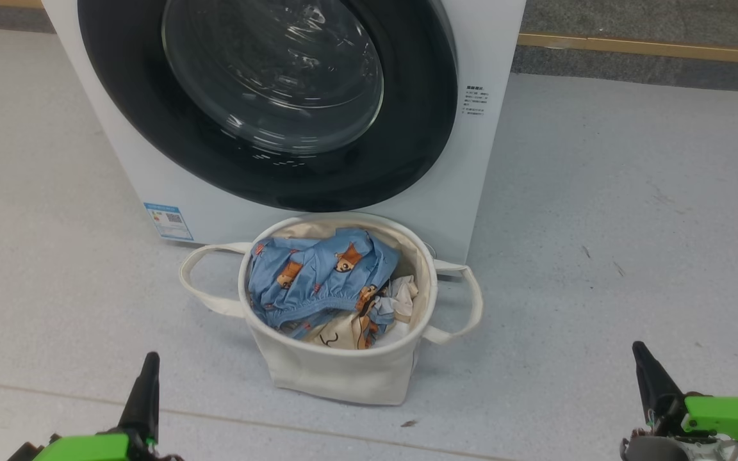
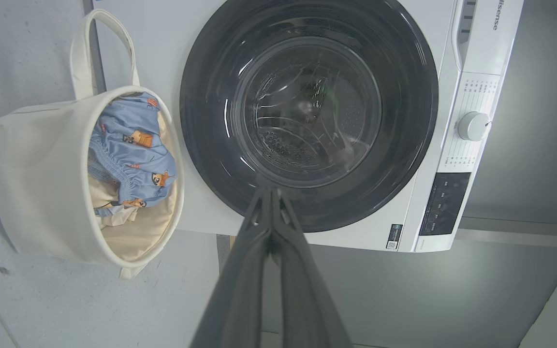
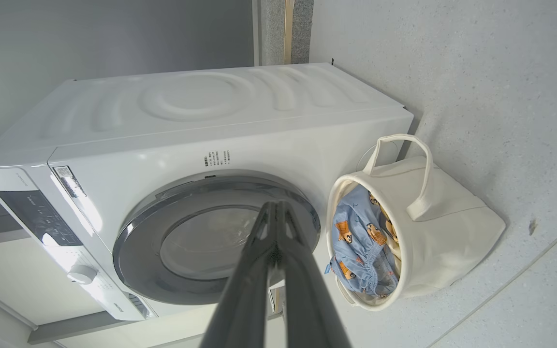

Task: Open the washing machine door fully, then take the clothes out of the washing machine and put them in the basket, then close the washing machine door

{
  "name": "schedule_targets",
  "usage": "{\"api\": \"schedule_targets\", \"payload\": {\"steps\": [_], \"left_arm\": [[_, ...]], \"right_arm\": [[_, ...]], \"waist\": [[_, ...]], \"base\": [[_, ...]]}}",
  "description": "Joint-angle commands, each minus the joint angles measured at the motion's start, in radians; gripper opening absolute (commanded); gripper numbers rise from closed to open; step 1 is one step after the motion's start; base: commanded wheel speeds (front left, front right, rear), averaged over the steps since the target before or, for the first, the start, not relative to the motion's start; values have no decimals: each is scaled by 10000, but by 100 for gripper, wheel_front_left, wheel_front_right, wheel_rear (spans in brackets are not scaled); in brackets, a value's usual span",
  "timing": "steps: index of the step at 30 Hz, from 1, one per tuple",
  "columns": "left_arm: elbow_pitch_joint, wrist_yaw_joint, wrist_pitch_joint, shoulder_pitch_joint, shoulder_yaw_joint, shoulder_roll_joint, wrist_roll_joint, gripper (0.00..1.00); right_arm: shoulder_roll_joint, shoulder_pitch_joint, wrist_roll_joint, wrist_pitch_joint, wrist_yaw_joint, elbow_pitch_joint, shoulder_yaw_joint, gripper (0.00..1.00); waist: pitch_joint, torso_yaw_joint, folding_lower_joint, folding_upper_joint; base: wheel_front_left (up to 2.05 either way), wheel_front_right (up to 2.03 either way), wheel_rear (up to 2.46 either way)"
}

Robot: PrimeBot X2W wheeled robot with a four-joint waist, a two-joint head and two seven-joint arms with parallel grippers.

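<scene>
Both pincers were pressed fully shut with nothing in them. The left pincer (image 2: 270,193) and the right pincer (image 3: 276,205) hung low, well back from the work. Ahead of them and between the two stood the basket (image 1: 337,371) on the floor (image 1: 599,256), its far rim just beside the front of the washing machine (image 1: 478,160) and below the washing machine door (image 1: 266,83). The clothes (image 1: 318,275) lay heaped inside it, a blue bear-print piece on top and cream fabric beneath.

The door looked flush against the machine's front. Through its clear centre I made out bare drum (image 2: 307,125), though reflections blurred it. I judged the job all but done.

My worry was that I couldn't tell whether the door had latched; unlatched, it might drift open. The basket was soft, so a careless forward sweep of either arm could fold or tip it and spill the heap. A garment hidden behind the glare would also be missed.
</scene>
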Motion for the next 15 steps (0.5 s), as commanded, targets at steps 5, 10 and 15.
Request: {"api": "schedule_targets", "payload": {"steps": [5, 10, 15], "left_arm": [[-263, -69, 80, -439, 345, 58, -26, 0], [-263, -69, 81, -439, 346, 57, -25, 0], [-263, -69, 82, -439, 347, 57, -24, 0]], "right_arm": [[-49, -491, -66, 80, 2, -304, 155, 0], [-41, -492, -75, 89, 2, -303, 144, 0], [-34, -493, -84, 97, 2, -302, 134, 0]], "waist": [[0, 0, 0, 0], [0, 0, 0, 0], [0, 0, 0, 0]], "base": [[0, 0, 0], [0, 0, 0], [0, 0, 0]]}}
